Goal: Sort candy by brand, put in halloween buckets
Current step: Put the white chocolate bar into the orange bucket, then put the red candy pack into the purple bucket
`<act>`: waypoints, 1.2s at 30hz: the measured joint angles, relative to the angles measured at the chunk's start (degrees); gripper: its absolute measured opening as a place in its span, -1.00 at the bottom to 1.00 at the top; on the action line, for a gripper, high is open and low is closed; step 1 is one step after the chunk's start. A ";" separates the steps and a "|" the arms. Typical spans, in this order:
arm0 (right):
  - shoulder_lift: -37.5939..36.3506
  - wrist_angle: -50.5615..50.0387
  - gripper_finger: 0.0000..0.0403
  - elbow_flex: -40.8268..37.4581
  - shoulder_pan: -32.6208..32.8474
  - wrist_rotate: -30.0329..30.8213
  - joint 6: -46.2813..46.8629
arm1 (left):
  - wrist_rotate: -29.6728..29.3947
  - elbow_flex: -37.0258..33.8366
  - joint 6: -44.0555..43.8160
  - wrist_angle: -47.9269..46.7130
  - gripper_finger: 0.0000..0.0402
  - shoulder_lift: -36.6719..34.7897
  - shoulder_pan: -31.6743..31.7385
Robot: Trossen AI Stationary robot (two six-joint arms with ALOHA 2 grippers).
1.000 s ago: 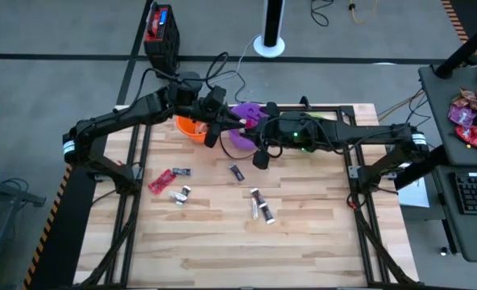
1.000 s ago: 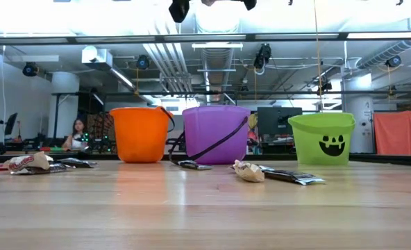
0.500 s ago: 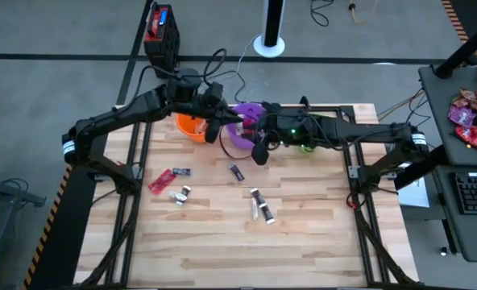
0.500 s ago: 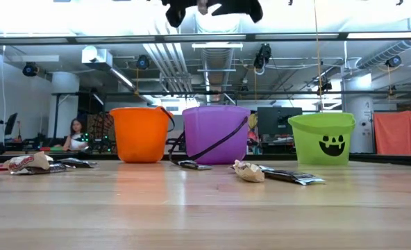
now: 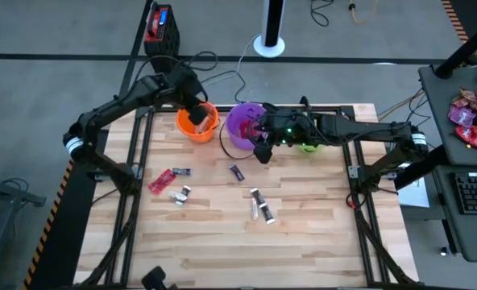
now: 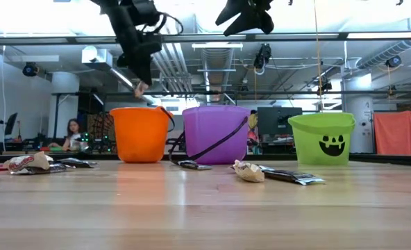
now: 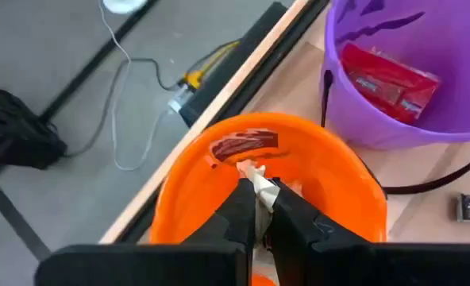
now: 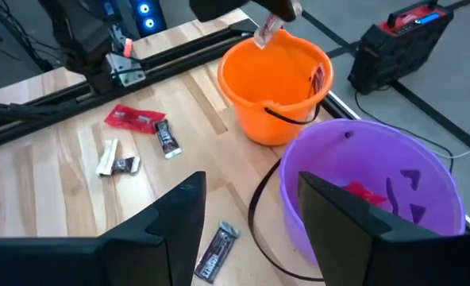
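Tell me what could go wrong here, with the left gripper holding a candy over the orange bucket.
The left gripper pinches only the tip of a pale-wrapped candy above the orange bucket; it may slip early, or fall on the rim and bounce out. The orange bucket already holds a dark red piece, so the brands may not match. The right gripper, open, hangs close over the purple bucket next door; the arms could collide.

Grey floor (image 5: pixel 45 32), exposed ceiling pipes (image 6: pixel 171 66), seated person (image 6: pixel 73 133).
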 joint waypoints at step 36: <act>-0.04 -3.65 -0.03 -0.17 0.02 -0.04 -1.17 | 20.33 -15.65 -6.00 -20.09 -0.44 -13.82 -23.72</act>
